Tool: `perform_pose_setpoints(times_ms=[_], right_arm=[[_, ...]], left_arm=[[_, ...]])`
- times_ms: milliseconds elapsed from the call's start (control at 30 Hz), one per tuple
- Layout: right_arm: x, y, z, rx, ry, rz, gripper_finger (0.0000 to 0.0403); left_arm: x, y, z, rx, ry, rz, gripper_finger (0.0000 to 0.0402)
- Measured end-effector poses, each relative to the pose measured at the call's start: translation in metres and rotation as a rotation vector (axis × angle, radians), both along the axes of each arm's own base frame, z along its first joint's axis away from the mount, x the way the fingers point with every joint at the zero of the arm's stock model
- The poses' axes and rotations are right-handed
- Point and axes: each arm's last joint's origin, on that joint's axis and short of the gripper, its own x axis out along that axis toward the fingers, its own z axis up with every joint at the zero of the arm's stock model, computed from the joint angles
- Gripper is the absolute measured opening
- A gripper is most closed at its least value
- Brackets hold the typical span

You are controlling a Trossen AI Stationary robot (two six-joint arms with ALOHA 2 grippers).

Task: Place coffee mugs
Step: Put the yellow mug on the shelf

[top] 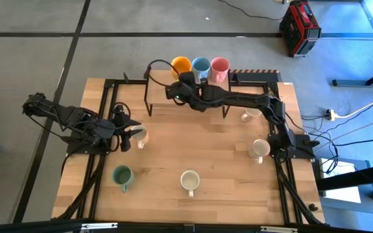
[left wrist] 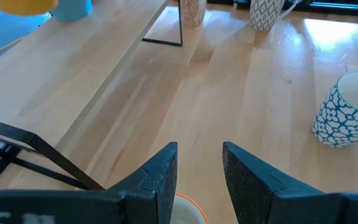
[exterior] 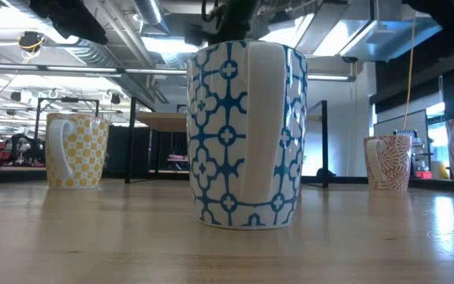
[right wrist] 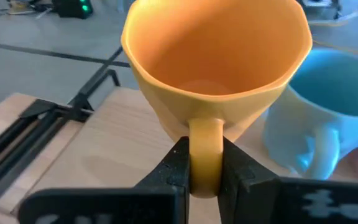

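The right tool (right wrist: 205, 171) was clamped on the handle of the orange mug (top: 180, 65), its two fingers pressed against either side of that handle; the orange mug was held over the raised black rack (top: 149, 90) at the far edge of the bench (top: 219, 188), at the left end of a row of three; the blue mug (top: 201, 65) sat just beside it, touching or very nearly so in the right wrist view, and the pink mug (top: 220, 65) came next, farther from the orange one.

The left tool (top: 129, 133) hung over the bench well to the near-left of the rack, its fingers (left wrist: 160, 180) standing apart with a clear gap between them; directly under them lay a cream-white mug (top: 139, 134) whose rim seemed to carry an orange edge, though only a sliver of it showed in the left wrist view; whether the fingers touched it could not be told.

The green mug (top: 122, 175) stood on the bench well nearer than the rack, toward the near-left corner; a cream-white mug with a blue pattern (top: 190, 180) stood nearer than the rack and roughly in line with its middle; two more cream-white mugs stood to the right of the rack, one (top: 251, 115) just beside its right leg, the other (top: 259, 149) somewhat nearer; all of these stood upright and apart from one another.
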Motion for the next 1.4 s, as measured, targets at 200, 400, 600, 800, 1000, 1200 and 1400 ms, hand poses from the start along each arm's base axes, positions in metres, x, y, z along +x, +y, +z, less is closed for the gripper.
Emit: perform_pose_setpoints(times_ms=[200,400,600,800,1000,1200,1400], right_arm=[[0.003,-0.020,-0.013,0.051,-0.013,-0.024,0.0028],[0.004,-0.026,-0.022,0.089,-0.012,-0.036,0.0028],[0.005,-0.035,-0.033,0.126,-0.007,-0.056,0.0028],[0.007,-0.038,-0.039,0.137,-0.011,-0.061,0.0028],[0.006,-0.042,-0.039,0.140,-0.021,-0.078,0.0028],[0.004,-0.047,-0.039,0.144,-0.035,-0.103,0.0034],[0.004,-0.047,-0.039,0.142,-0.035,-0.105,0.0047]], left_arm=[[0.000,0.000,0.000,0.000,-0.001,0.000,0.0123],[0.000,0.000,0.000,0.000,-0.001,0.000,0.0123],[0.000,0.000,0.000,0.001,-0.001,0.001,0.0123],[0.000,0.000,0.000,0.001,-0.001,0.001,0.0123],[0.000,0.000,0.000,0.003,-0.002,0.005,0.0123],[0.000,0.000,0.000,0.004,-0.003,0.006,0.0123],[0.000,0.000,0.000,0.004,-0.002,0.006,0.0123]])
